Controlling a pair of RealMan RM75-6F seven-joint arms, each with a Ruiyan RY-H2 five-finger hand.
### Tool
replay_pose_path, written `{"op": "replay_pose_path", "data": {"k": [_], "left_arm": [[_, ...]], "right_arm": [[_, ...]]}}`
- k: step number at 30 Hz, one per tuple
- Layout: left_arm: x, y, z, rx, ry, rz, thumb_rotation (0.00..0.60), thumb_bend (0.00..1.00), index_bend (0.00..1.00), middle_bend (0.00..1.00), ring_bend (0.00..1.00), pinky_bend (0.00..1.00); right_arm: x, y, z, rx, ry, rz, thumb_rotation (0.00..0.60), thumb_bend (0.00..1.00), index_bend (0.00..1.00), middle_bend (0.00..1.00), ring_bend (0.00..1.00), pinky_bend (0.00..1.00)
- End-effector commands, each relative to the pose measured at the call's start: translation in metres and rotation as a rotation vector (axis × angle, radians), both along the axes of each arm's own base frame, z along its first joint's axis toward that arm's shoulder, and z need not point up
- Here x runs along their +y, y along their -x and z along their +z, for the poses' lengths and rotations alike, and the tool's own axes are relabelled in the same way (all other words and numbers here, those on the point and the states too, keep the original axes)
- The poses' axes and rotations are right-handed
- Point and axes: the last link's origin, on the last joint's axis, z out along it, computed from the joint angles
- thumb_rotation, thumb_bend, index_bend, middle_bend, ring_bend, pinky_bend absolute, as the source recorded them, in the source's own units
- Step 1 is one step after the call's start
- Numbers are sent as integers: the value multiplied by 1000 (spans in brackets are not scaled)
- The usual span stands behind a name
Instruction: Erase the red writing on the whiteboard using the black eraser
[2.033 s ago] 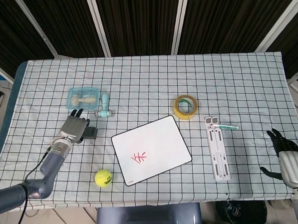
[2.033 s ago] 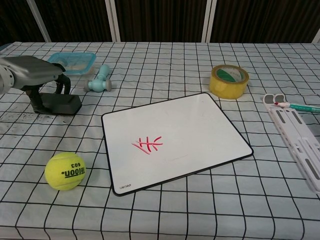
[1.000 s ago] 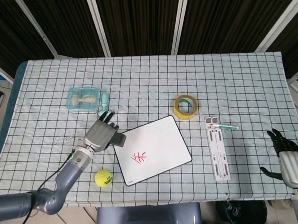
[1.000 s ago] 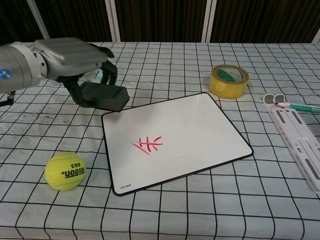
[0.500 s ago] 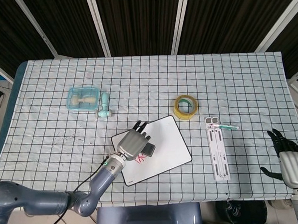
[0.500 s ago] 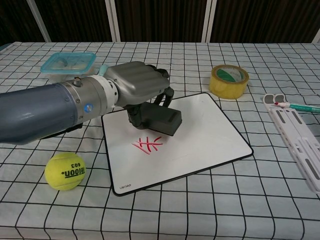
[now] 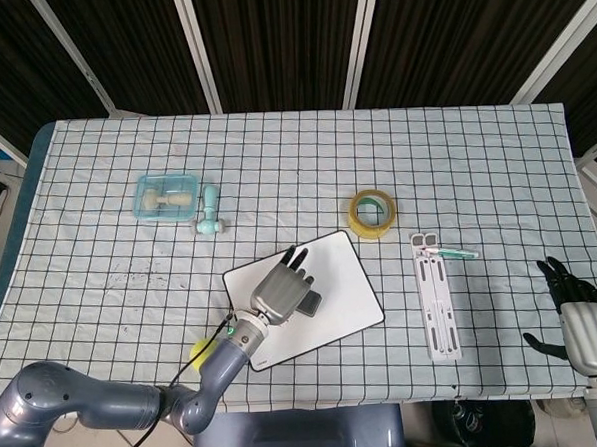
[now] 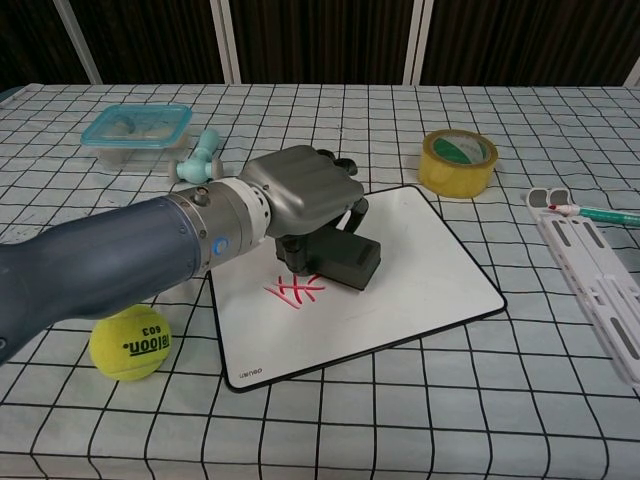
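The left robot hand [image 8: 305, 190] is gripping the black eraser [image 8: 345, 259] from above, fingers wrapped down its sides, and is holding it over the middle of the whiteboard [image 8: 430, 270]. The eraser is sitting just beside the red writing [image 8: 295, 290], on the side toward the counter's far right; its near edge is at or almost touching the strokes. Whether its pad is already pressing on the board or hovering just above it cannot be told from either view. The writing itself is looking whole, with no smear showing in the part the forearm is not covering.

The whiteboard is lying at a slant near the counter's [image 7: 495, 153] front edge, roughly at its middle. A tennis ball [image 8: 130, 343] is resting off the board's left side, near the front edge, partly under the arm. A roll of yellow tape [image 8: 458, 160] is standing beyond the board's far right corner.

The right robot hand [image 7: 582, 321] is hanging off the counter's front right corner, fingers spread and holding nothing.

By my reading, the carrying step is finishing and the wiping is about to start. The next move is calling for pressing the eraser flat and sweeping it toward the board's front left corner, across the strokes, without shoving the unheld board.
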Motion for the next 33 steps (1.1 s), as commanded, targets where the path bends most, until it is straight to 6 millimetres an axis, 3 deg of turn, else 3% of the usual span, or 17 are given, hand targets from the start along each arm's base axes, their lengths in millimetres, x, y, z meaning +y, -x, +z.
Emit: {"op": "replay_pose_path", "data": {"k": [1,7,26,33], "left_arm": [[1,3,-1,8,-2,0,600,309,436,481,36,87],[-2,14,0,17,36,33,600,309,437,484,36,87],[-21,47,33,111,33,-12,600,309,435,486,36,86],[-31,48,35,103,53,-44,600,309,434,486,36,87]], "right_arm": [[0,0,0,-1,1,0,600,67,45,78,187,215],[0,0,0,2,0,3,600,68,46,79,187,215],[0,0,1,2,1,4,600,67,45,79,187,215],[0,0,0,3,0,5,600,70,45,79,187,215]]}}
